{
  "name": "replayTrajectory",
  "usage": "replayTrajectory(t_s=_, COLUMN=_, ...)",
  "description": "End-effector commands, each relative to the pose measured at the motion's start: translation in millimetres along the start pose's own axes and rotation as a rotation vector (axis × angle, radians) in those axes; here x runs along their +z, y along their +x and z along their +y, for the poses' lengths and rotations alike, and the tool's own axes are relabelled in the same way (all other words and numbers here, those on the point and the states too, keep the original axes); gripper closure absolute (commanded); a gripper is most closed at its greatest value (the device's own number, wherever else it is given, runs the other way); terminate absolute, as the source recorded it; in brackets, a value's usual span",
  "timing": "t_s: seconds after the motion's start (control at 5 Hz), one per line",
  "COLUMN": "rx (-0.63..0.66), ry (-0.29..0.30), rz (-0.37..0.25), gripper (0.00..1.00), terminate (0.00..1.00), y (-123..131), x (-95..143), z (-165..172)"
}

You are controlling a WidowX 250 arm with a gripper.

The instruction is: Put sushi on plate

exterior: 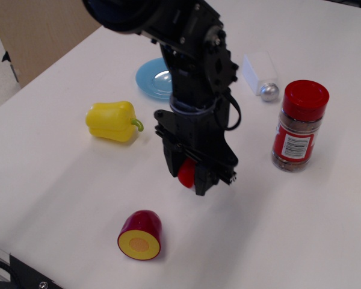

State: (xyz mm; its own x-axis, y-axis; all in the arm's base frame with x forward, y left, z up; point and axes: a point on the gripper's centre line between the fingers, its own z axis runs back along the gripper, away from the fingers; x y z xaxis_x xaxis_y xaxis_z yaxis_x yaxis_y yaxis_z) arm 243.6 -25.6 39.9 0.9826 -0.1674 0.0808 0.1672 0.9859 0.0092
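My gripper (191, 174) is shut on the sushi (186, 173), a glossy red piece that shows between the black fingers. It is held a little above the table, near the middle. The light blue plate (151, 82) lies at the back, partly hidden behind my arm. The sushi is in front of the plate and well apart from it.
A yellow toy pepper (112, 121) lies to the left. A dark red cylinder with a yellow cut face (141, 235) lies at the front. A red-capped spice jar (298, 126) stands at the right, with a white shaker (262, 75) behind it.
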Motion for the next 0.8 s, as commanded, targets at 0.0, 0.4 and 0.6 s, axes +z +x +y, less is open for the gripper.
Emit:
replayTrajectory(t_s=0.0, rx=0.434, ry=0.014, rz=-0.125, gripper=1.0, terminate=0.0, y=24.8, x=30.8, z=57.9)
replayTrajectory(t_s=0.4, rx=0.64, ry=0.058, rz=-0.186, gripper=1.0, terminate=0.0, y=84.8, x=35.6, z=102.7)
replayTrajectory(t_s=0.6, rx=0.723, ry=0.1, rz=-0.178, gripper=1.0, terminate=0.0, y=101.5, x=23.6, z=119.3)
